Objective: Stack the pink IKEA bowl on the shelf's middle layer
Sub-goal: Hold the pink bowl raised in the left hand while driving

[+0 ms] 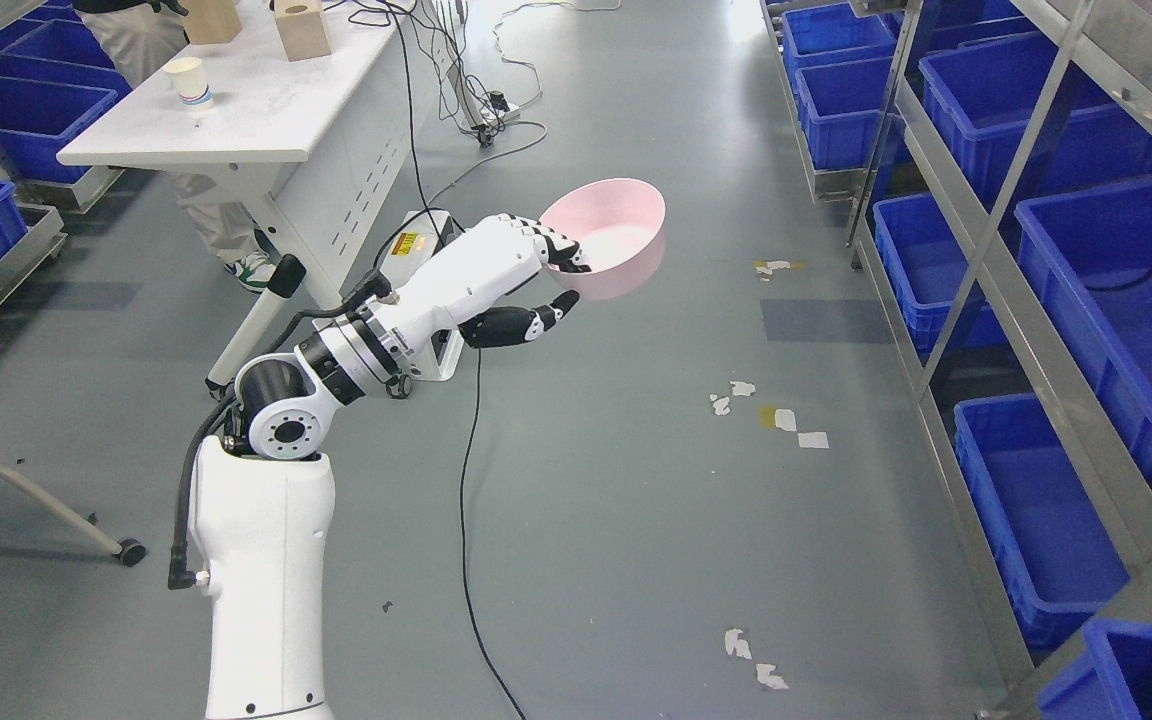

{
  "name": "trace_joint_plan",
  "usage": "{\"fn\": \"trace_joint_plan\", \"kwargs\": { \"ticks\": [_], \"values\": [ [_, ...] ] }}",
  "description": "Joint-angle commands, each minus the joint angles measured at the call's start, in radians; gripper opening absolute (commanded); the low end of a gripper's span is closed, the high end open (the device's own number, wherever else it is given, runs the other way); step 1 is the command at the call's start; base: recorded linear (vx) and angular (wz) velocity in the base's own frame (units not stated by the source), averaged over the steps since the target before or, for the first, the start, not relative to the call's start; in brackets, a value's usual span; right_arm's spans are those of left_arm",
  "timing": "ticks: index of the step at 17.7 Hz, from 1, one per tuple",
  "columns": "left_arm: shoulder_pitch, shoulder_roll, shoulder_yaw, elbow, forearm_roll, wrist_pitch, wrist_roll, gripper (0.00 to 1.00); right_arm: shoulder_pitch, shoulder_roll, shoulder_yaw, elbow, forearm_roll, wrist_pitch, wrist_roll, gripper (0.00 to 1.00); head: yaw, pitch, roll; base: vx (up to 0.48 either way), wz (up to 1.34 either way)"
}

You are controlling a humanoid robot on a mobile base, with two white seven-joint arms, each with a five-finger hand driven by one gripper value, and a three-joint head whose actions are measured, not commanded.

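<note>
One pink bowl (pixel 608 238) is held by the left hand (pixel 536 275), fingers hooked over the near rim with the thumb under it, so pickup is judged done. The bowl is carried upright in mid-air over the floor, well apart from the shelf (pixel 1016 250) on the right, whose layers carry blue bins (pixel 1126 290). Transfer and stacking are left. No bowl to stack onto can be made out on the shelf, possibly hidden. The right hand is not seen.
</note>
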Motion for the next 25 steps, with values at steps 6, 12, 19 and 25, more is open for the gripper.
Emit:
{"fn": "trace_joint_plan", "kwargs": {
  "ticks": [6, 12, 19, 25],
  "values": [
    [0.052, 0.017, 0.002, 0.011, 0.0, 0.0, 0.005, 0.01, 0.015, -0.017, 0.0, -0.017, 0.0, 0.0, 0.0, 1.0, 0.0, 0.0, 0.0, 0.284, 0.04],
    [0.076, 0.017, 0.044, 0.011, 0.002, 0.0, 0.005, 0.02, 0.015, -0.017, 0.0, -0.017, 0.0, 0.0, 0.0, 1.0, 0.0, 0.0, 0.0, 0.285, 0.05],
    [0.08, 0.017, 0.044, 0.01, 0.008, 0.0, 0.005, 0.02, 0.015, -0.017, 0.0, -0.017, 0.0, 0.0, 0.0, 1.0, 0.0, 0.0, 0.0, 0.286, 0.08],
    [0.073, 0.017, 0.038, 0.007, 0.009, 0.0, 0.0, 0.02, 0.015, -0.017, 0.0, -0.017, 0.0, 0.0, 0.0, 1.0, 0.0, 0.0, 0.0, 0.331, 0.04]
  ]
}}
